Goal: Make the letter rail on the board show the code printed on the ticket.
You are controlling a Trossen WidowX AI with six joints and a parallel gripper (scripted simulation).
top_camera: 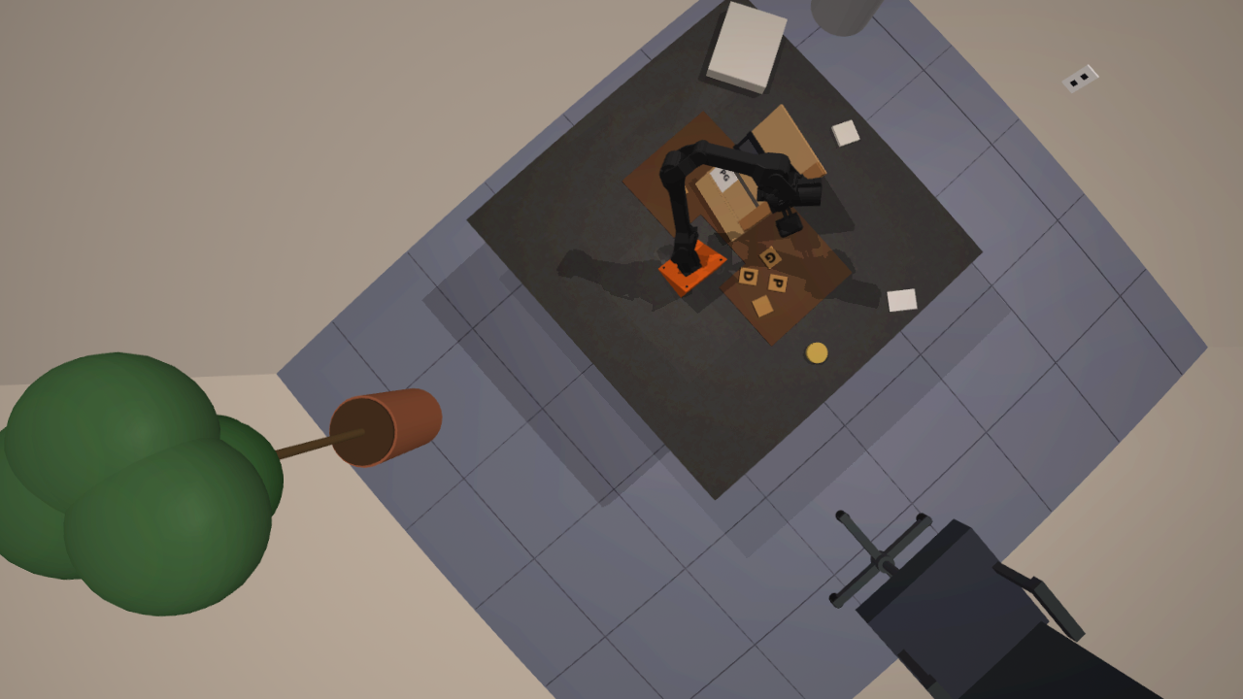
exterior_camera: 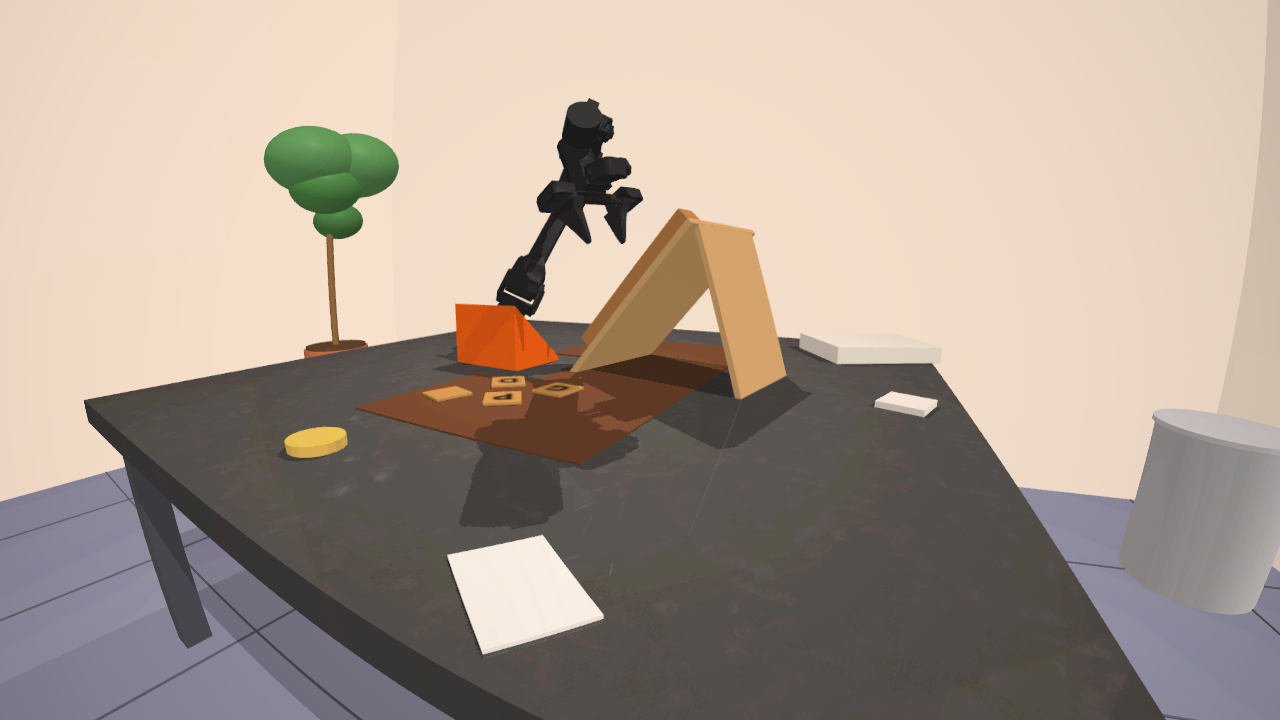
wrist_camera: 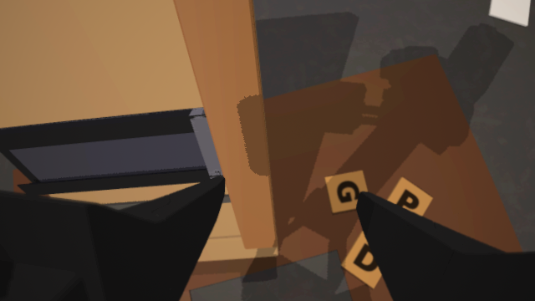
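Observation:
My gripper [exterior_camera: 605, 240] [wrist_camera: 292, 188] is open and empty, high beside the tan slanted board [top_camera: 731, 213] [exterior_camera: 747, 313] [wrist_camera: 104, 63]. The dark rail [wrist_camera: 113, 156] on the board shows no tile in its visible part. The ticket [top_camera: 723, 176] shows "PG", partly hidden by the arm in the top view. The G tile [top_camera: 770, 257] [exterior_camera: 557, 389] [wrist_camera: 347, 192], P tile [top_camera: 778, 282] [exterior_camera: 502, 397] [wrist_camera: 411, 201] and D tile [top_camera: 748, 275] [exterior_camera: 508, 381] [wrist_camera: 364, 261] lie flat on the brown mat [top_camera: 808, 299] [exterior_camera: 465, 420] [wrist_camera: 460, 180]. A blank-topped tile [top_camera: 762, 306] [exterior_camera: 446, 393] lies near them.
A yellow disc [top_camera: 816, 352] [exterior_camera: 315, 441] and a white card [top_camera: 902, 299] [exterior_camera: 525, 595] [wrist_camera: 512, 10] lie beyond the mat. A small white block [top_camera: 845, 132] [exterior_camera: 905, 403] and a larger white box [top_camera: 749, 43] [exterior_camera: 868, 348] rest past the board. The orange arm base [exterior_camera: 487, 335] stands beside the mat.

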